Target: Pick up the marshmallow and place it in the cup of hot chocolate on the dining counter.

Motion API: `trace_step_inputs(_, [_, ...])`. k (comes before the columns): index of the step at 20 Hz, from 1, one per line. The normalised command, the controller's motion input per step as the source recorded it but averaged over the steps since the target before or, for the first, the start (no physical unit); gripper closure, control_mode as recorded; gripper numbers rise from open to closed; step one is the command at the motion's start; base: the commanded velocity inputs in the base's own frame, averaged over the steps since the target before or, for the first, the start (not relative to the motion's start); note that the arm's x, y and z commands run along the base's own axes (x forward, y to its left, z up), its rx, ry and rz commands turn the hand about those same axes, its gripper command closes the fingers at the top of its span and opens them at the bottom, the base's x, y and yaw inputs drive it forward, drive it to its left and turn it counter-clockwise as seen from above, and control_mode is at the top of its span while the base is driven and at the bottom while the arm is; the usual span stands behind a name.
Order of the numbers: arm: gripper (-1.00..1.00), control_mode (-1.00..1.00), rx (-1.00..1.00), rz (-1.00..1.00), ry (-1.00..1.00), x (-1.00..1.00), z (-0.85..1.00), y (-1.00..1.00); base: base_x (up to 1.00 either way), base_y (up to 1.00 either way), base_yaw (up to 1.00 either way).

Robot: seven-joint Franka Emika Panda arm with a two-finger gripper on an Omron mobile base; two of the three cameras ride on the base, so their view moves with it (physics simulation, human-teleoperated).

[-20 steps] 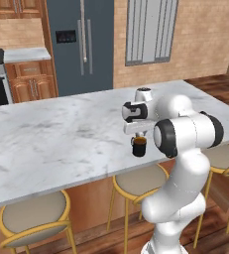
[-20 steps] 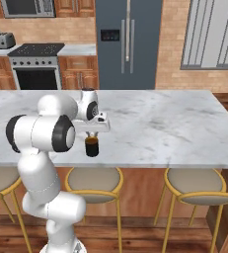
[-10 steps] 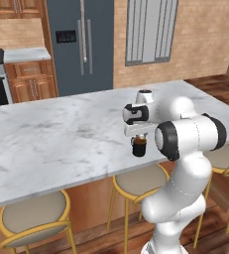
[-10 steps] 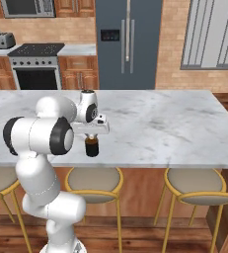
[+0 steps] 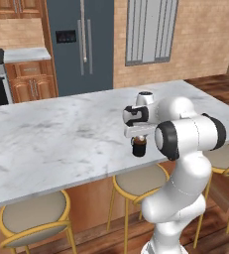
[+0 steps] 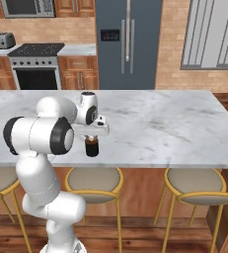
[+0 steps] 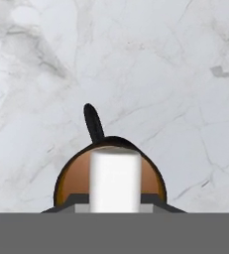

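the dining counter (image 5: 61, 144) is a long white and grey marbled top, and it spreads out under the hand on every side. in the hand view its grey veins run all around the cup. its wooden base drops down below the hand, on the robot's side.

round tan stools with yellow frames stand along that side. one stool (image 6: 93, 179) is just below the hand, and another stool (image 6: 202, 187) is well off to one side of it. a third stool (image 5: 34, 218) is well off to the other side.

far past the hand, across the counter, a tall dark fridge (image 6: 127, 44) stands against a brick wall. a stove (image 6: 34, 66) with wooden cabinets is further along that wall, and a toaster (image 6: 0, 39) sits beside it. a window with grey blinds (image 5: 150, 30) is on the wall too. the floor is dark wood.

the gripper (image 5: 139, 137) points straight down, right over the cup of hot chocolate (image 6: 91, 147). the cup is small and black, with brown drink inside, and its handle points away from the hand.

the fingers are pressed close on the marshmallow (image 7: 115, 181), a small white stub. it hangs between them, right above the brown drink. nothing stands between the hand and the cup.
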Motion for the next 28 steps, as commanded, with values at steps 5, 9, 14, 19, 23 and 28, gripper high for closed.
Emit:
trace_step_inputs(5, [-1.00, -1.00, 0.03, 0.00, 0.00, 0.00, 0.03, 0.00, 0.00, 0.00, 0.00])
trace_step_inputs(9, [-1.00, -1.00, 0.02, 0.00, -0.05, 0.00, 0.23, 0.00, 0.00, 0.00, 0.00])
trace_step_inputs(14, [-1.00, -1.00, 0.01, 0.00, -0.10, 0.00, 0.31, 0.00, 0.00, 0.00, 0.00])
trace_step_inputs(19, [-1.00, -1.00, 0.00, 0.00, -0.13, 0.00, 0.37, 0.00, 0.00, 0.00, 0.00])
trace_step_inputs(23, [-1.00, -1.00, 0.01, 0.00, -0.14, -0.19, 0.63, 0.00, 0.00, 0.00, 0.00])
trace_step_inputs(28, [-1.00, -1.00, 0.01, 0.00, -0.11, -0.48, 0.67, 0.00, 0.00, 0.00, 0.00])
